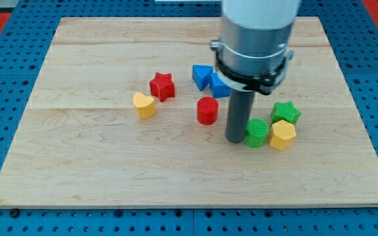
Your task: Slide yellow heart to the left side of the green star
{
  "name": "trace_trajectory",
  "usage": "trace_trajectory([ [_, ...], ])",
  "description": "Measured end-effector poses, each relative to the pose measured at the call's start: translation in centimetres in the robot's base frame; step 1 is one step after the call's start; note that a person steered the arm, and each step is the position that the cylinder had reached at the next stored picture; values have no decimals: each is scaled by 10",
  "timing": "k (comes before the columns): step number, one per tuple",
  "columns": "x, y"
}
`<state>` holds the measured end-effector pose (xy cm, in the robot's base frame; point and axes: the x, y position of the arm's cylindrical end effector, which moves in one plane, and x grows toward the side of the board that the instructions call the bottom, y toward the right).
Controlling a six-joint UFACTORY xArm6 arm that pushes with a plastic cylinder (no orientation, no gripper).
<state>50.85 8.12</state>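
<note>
The yellow heart [144, 105] lies left of the board's middle, just left of and below the red star [163, 86]. The green star [285, 112] sits toward the view's right. My tip [235, 139] stands between the two, touching or nearly touching the left side of a green round block [256, 133]. The tip is far to the right of the yellow heart and a little left of and below the green star.
A yellow hexagon block [282, 135] sits just below the green star, next to the green round block. A red cylinder [207, 110] stands left of the rod. Two blue blocks [203, 76] [219, 86] lie behind the rod. The wooden board [110, 170] rests on a blue pegboard.
</note>
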Motion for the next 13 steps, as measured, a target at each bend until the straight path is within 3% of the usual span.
trace_trajectory([
  [2, 0, -11],
  [3, 17, -75],
  [4, 18, -191],
  [5, -4, -286],
  [6, -73, -298],
  [7, -112, -237],
  [8, -107, -189],
  [10, -40, -163],
  [11, -12, -113],
  [13, -3, -91],
])
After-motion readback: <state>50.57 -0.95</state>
